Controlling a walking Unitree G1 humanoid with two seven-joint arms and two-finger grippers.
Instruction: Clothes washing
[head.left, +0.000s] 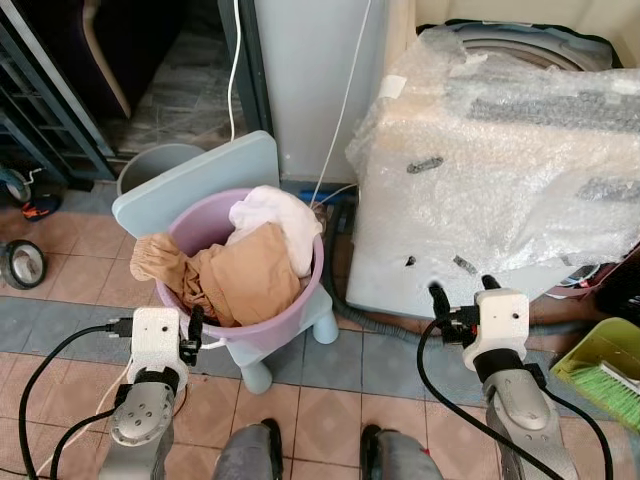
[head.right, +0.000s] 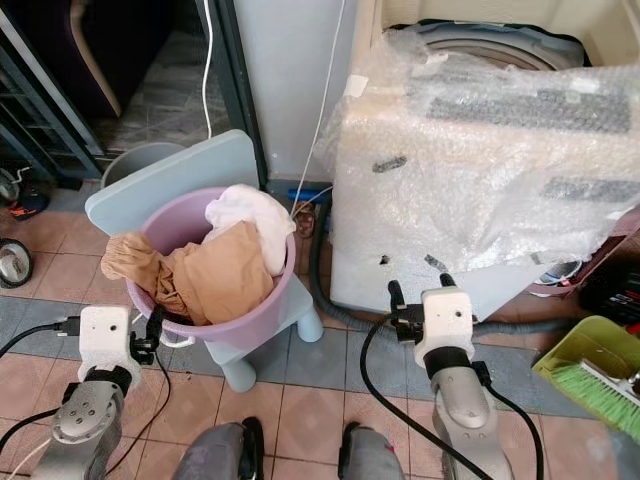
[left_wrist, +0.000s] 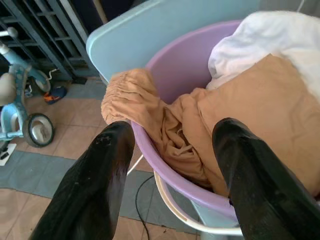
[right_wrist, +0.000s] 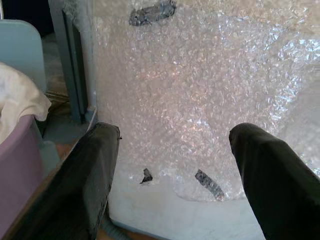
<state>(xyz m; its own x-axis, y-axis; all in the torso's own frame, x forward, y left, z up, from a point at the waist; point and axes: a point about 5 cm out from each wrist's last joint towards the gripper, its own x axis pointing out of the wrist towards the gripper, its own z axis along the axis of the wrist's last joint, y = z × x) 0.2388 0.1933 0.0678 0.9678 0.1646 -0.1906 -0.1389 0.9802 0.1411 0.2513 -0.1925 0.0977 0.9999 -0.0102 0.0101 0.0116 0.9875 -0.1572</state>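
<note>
A purple basin (head.left: 200, 225) stands on a light blue child's chair (head.left: 200, 172). It holds a tan garment (head.left: 245, 280) that spills over the left rim, and a white cloth (head.left: 275, 212) at the back. My left gripper (left_wrist: 174, 127) is open just outside the basin's front-left rim, empty, facing the tan garment. To the right stands the washing machine (head.left: 500, 180), wrapped in bubble wrap, its top lid partly visible. My right gripper (head.left: 462, 287) is open and empty, a short way in front of the machine's wrapped front face (right_wrist: 200, 100).
A grey bucket (head.left: 150, 165) sits behind the chair. A grey hose (head.left: 375, 322) runs along the machine's base and white cables (head.left: 235, 70) hang behind. A green bin with a brush (head.left: 600, 365) is at the right. A small tricycle (left_wrist: 20, 115) stands by the metal gate on the left.
</note>
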